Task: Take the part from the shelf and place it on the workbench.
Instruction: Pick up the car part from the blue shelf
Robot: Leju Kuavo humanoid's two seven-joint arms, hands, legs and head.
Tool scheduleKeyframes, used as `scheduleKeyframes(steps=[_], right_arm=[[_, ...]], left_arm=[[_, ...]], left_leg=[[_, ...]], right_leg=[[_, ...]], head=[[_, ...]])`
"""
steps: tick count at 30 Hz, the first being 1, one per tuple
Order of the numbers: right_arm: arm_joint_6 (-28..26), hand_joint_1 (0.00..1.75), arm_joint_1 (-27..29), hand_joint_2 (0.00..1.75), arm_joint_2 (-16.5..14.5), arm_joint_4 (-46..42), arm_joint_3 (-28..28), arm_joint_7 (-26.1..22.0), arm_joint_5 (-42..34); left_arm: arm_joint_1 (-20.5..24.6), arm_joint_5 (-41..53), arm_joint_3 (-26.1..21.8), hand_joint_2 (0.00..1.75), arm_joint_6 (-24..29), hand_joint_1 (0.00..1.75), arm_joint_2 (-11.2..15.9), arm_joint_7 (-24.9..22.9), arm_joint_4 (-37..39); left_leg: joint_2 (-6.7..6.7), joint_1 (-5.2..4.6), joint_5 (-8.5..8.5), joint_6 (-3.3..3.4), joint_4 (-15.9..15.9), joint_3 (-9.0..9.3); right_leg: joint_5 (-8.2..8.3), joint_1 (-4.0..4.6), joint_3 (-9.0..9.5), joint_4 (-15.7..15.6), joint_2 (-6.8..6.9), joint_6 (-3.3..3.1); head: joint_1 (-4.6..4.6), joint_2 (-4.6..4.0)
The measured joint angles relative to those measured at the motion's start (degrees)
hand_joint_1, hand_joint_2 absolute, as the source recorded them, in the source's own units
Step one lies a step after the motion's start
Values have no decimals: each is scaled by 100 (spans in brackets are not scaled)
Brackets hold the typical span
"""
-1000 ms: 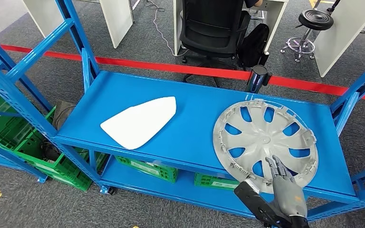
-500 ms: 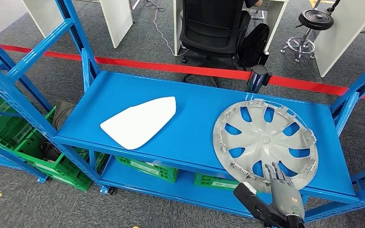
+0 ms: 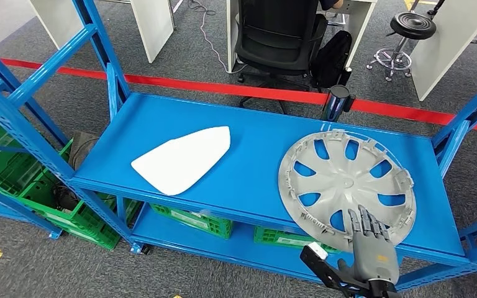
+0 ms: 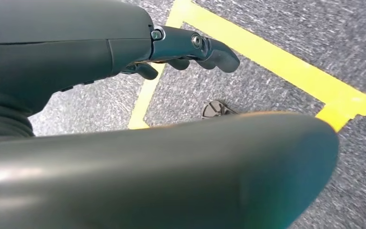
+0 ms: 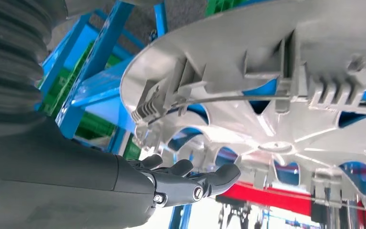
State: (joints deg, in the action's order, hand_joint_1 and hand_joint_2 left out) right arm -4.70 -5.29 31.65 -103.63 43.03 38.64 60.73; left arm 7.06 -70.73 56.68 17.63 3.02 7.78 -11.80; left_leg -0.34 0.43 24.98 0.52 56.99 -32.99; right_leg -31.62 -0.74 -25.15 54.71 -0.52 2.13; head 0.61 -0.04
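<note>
As the right hand [image 3: 367,245] edged further onto the hubcap [image 3: 346,187] rim, fingers stayed spread, gripping nothing. Grasp looked imminent. Left hand [image 4: 190,50] hung loosely curled, empty.

Shelf top: I had bare blue shelf [image 3: 258,164] open between the white panel [image 3: 182,159] and the grey wheel cover [image 3: 346,187], wide enough for a hand to pass.
Front edge: the wheel cover overhung the shelf's front lip, and my right hand [image 3: 371,247] sat at that overhanging rim, fingers apart over it.
Right side: a blue upright [image 3: 466,124] stood close beside the cover, so room there was tight.
Behind: a dark cylinder [image 3: 336,102] stood just past the cover's far rim.
Left side: blue diagonal braces [image 3: 12,118] fenced that end.
</note>
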Motion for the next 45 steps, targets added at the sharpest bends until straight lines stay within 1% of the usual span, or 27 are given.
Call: scheduleKeyframes(steps=[3,7,11,14,17,20,22,36,45], right_arm=[[50,0,-2,175,2,36,-21,0,194],[173,0,1,175,11,72,-141,4,478],[276,0,72,175,73,84,-293,7,443],[145,0,230,175,137,158,-424,3,76],[-262,0,325,175,164,416,-512,-94,-567],[-661,0,295,175,166,733,-569,-357,-1219],[-752,0,239,175,166,911,-600,-462,-1377],[-802,0,46,175,158,1473,-660,-570,-1414],[-891,0,-80,175,101,1786,-640,-685,-1193]], left_arm=[[0,-8,39,0,-77,0,8,61,-1],[0,-19,70,0,-304,0,10,106,-2],[-2,44,93,0,-524,0,9,42,-2],[-4,124,124,0,-588,0,19,-177,0],[-4,131,140,0,-527,0,43,-430,1],[-5,-29,126,0,-392,0,74,-511,3],[-5,-113,110,0,-347,0,91,-514,5],[-5,-201,66,0,-289,0,150,-533,13],[-5,-133,52,0,-461,0,154,-290,13]], left_leg=[[0,0,0,0,0,0],[0,0,0,0,0,1],[0,0,0,0,1,2],[0,0,0,0,0,0],[0,0,1,0,0,0],[0,1,0,0,0,2],[0,1,0,0,0,5],[4,1,-10,10,0,10],[6,1,-22,18,0,10]], right_leg=[[0,0,0,0,0,0],[0,0,0,0,0,0],[0,-1,-1,0,0,0],[0,-1,-1,0,0,0],[0,0,-1,0,0,0],[0,1,0,0,0,0],[0,1,1,0,0,0],[17,0,5,-2,-1,6],[29,0,5,-4,-1,18]], head=[[0,0],[-2,0],[0,0],[2,0],[0,0],[-2,0],[-3,0],[2,0],[2,0]])
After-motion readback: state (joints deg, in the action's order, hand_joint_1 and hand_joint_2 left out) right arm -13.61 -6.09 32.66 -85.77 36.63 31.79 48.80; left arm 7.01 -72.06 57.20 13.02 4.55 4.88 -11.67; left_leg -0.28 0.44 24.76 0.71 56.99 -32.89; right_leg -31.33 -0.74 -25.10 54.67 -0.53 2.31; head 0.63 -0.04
